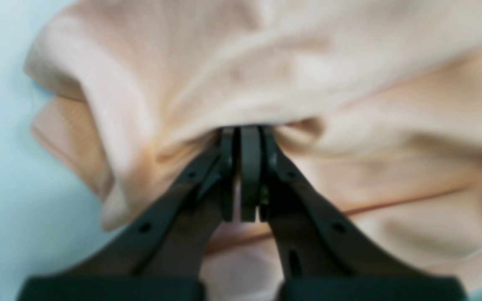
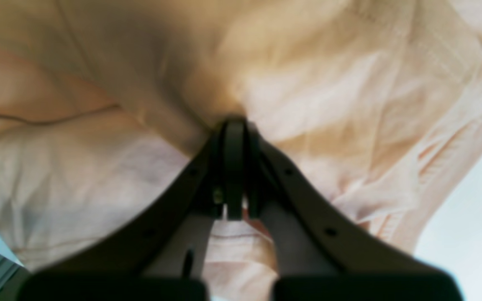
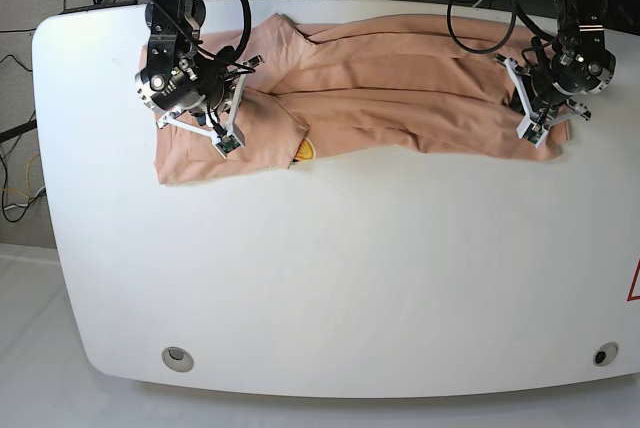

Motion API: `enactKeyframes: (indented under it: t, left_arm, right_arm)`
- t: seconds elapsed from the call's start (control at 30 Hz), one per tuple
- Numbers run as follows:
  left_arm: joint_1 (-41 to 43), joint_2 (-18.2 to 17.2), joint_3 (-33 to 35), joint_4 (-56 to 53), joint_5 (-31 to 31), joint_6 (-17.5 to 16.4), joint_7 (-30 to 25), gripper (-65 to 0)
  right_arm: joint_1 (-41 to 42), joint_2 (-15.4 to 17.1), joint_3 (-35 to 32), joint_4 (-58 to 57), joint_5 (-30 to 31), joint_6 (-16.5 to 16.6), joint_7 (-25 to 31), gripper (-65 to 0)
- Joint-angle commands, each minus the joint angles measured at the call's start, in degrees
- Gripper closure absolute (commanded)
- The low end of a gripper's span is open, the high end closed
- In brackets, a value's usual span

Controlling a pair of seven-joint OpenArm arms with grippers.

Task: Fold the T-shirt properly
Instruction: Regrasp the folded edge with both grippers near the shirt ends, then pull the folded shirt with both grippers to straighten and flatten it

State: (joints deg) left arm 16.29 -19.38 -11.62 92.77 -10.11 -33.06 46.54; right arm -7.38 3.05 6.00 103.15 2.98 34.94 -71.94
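The peach T-shirt (image 3: 400, 88) lies in a long wrinkled band across the far part of the white table (image 3: 350, 278), with a small yellow-orange tag (image 3: 305, 151) at its near edge. My left gripper (image 1: 245, 130) is shut on a bunched fold of the T-shirt (image 1: 291, 71); in the base view it (image 3: 548, 96) stands over the cloth's right end. The cloth's left end is under my right gripper (image 3: 195, 98). Up close, the right gripper (image 2: 234, 123) is shut on a pinch of the T-shirt (image 2: 316, 96). The fabric pulls into creases toward both pinches.
Black cables (image 3: 480, 8) hang along the table's far edge behind both arms. Two round holes (image 3: 177, 356) sit near the front corners. A red mark (image 3: 633, 283) shows at the right edge. The floor lies beyond the left table edge (image 3: 45, 198).
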Motion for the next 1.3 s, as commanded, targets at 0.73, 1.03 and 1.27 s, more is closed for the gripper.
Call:
enactKeyframes:
  t: [0.73, 1.03, 1.27]
  left_arm:
    - [-9.6, 0.7, 7.0, -12.5, 7.3, -1.4, 1.7, -0.4]
    - [-10.5, 0.6, 7.0, -12.5, 7.3, -1.2, 1.6, -0.4]
    - [-11.3, 0.6, 6.7, -12.5, 7.3, -1.1, 1.6, -0.4]
  right_arm:
    - [9.0, -0.3, 6.3, -8.6, -0.1, -5.2, 4.9, -1.5]
    - [11.7, -0.3, 7.8, -14.8, 0.0, -8.4, 9.3, -1.5]
    - [12.1, -0.5, 7.8, -15.3, 0.0, -11.0, 9.4, -1.5]
